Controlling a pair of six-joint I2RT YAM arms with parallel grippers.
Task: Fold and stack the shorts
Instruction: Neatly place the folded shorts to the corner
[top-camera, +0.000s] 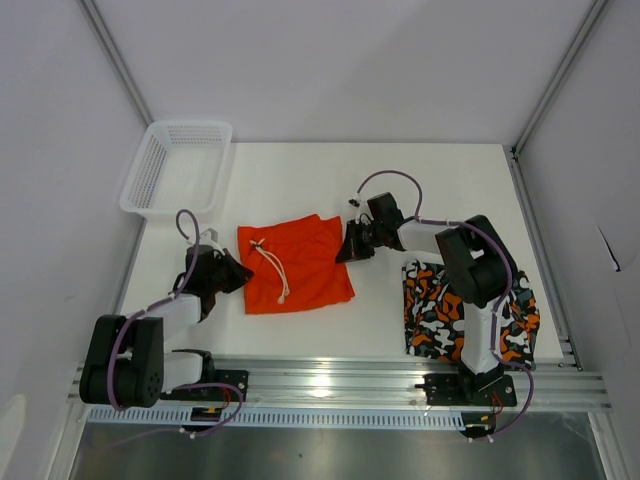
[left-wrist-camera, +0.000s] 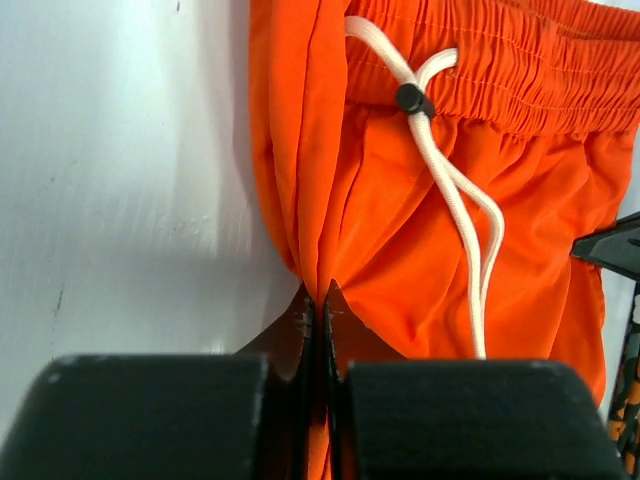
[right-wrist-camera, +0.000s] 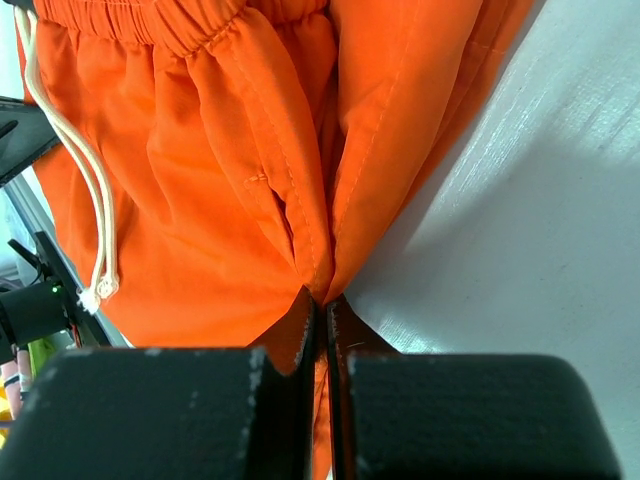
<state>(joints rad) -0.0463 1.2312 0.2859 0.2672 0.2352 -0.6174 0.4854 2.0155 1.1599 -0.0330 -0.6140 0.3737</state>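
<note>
Left fingers (left-wrist-camera: 288, 338) pinched together, right fingers (right-wrist-camera: 292, 328) pinched together, both held low

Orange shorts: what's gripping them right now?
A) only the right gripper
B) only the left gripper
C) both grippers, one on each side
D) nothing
C: the left gripper and the right gripper are each shut on pinched fabric at opposite side edges of the orange shorts.
</note>
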